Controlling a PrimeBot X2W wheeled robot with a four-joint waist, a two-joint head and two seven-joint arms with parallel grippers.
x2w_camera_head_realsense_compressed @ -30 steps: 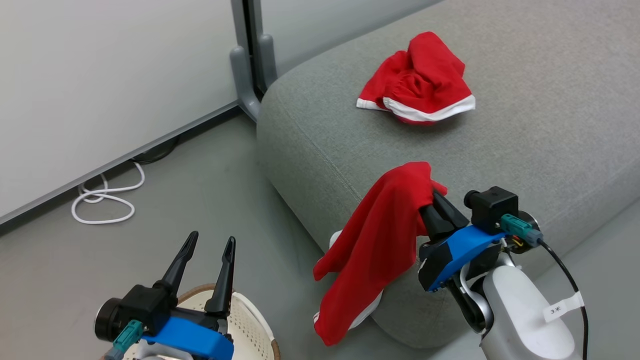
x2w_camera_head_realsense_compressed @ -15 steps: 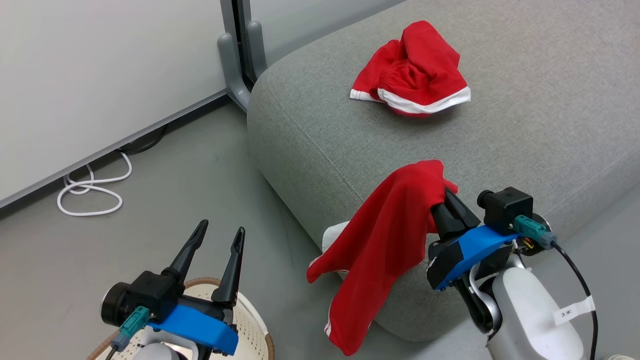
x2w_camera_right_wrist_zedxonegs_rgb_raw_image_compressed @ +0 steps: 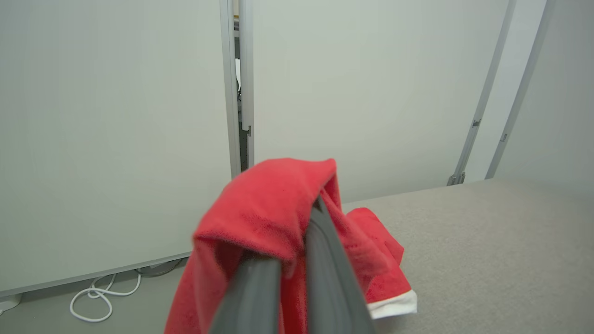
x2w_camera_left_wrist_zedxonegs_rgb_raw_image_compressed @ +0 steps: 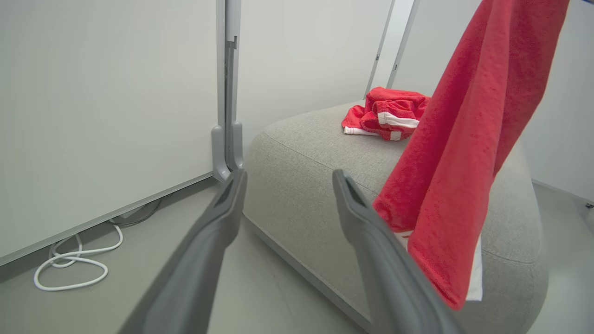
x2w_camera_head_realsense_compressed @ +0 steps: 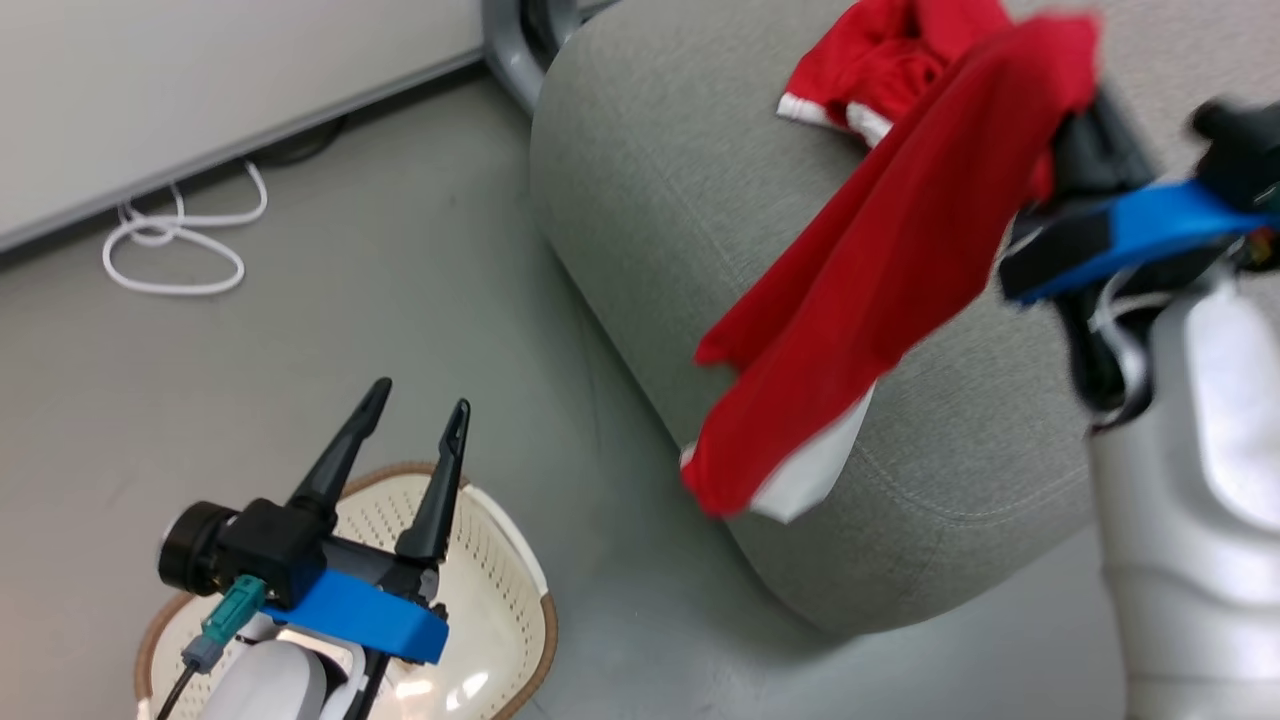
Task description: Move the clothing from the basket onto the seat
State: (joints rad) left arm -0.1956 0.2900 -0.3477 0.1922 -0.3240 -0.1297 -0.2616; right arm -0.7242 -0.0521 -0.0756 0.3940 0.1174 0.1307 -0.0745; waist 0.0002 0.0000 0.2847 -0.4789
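Right gripper [x2w_camera_head_realsense_compressed: 1088, 125]: shut on the top fold of one red garment and raised above the near end of the sofa; blurred in the head view, and in the right wrist view the cloth drapes over its two fingers.
Held red garment [x2w_camera_head_realsense_compressed: 880, 290]: hangs down from the right gripper in a long slanted fold in front of the sofa's rounded corner, with a white panel at its lower end. Whether the lower end touches the upholstery cannot be told.
Other red garment [x2w_camera_head_realsense_compressed: 880, 55]: lies crumpled on top of the seat cushion, white stripe trim showing, beyond the held one.
Sofa [x2w_camera_head_realsense_compressed: 650, 200]: grey fabric with a seam line along its rounded edge, standing on the floor next to a grey partition foot [x2w_camera_head_realsense_compressed: 510, 50].
Left gripper [x2w_camera_head_realsense_compressed: 420, 395]: fingers spread well apart with nothing between them, held over the basket.
Basket [x2w_camera_head_realsense_compressed: 535, 600]: cream perforated plastic with a brown rim, on the grey floor [x2w_camera_head_realsense_compressed: 350, 300] near the sofa's corner, partly hidden by the left arm.
White cable [x2w_camera_head_realsense_compressed: 170, 250]: looped on the floor by the wall panel [x2w_camera_head_realsense_compressed: 200, 80].
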